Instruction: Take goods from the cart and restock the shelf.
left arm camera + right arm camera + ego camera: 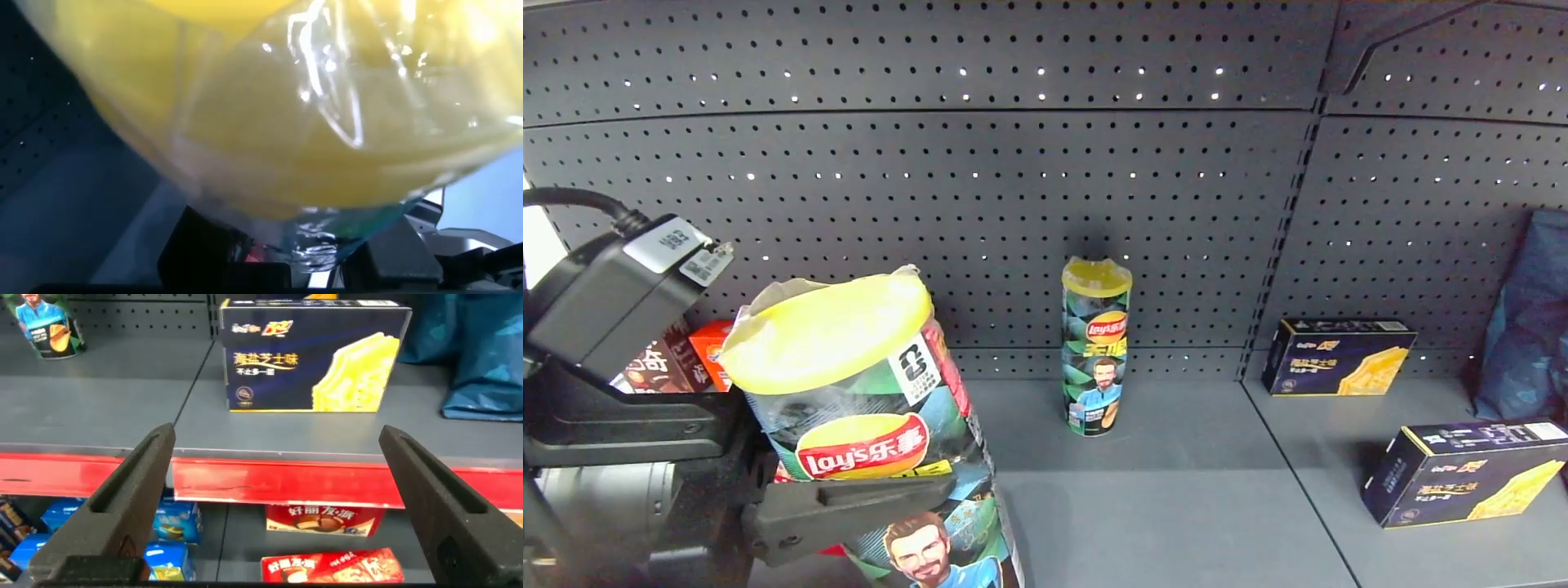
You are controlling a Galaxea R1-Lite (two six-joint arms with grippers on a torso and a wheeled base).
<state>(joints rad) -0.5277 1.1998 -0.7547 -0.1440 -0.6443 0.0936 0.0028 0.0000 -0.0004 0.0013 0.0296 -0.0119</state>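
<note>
My left gripper [849, 510] is shut on a tall chip can [874, 425] with a yellow lid, held tilted at the lower left of the head view, over the shelf's left front. The can's yellow lid [310, 106] is pressed up close in the left wrist view. A second, matching chip can [1096, 347] stands upright at the back of the grey shelf [1160, 498], against the pegboard. My right gripper [282, 506] is open in front of the shelf's red edge strip, with nothing between its fingers.
Two dark blue snack boxes [1335, 356] [1470, 472] lie on the right shelf section, the nearer box [315, 355] just beyond my right gripper. A blue bag [1531, 327] leans at far right. Red and orange packs [678, 359] sit behind my left arm. Lower shelf goods [323, 518] show below.
</note>
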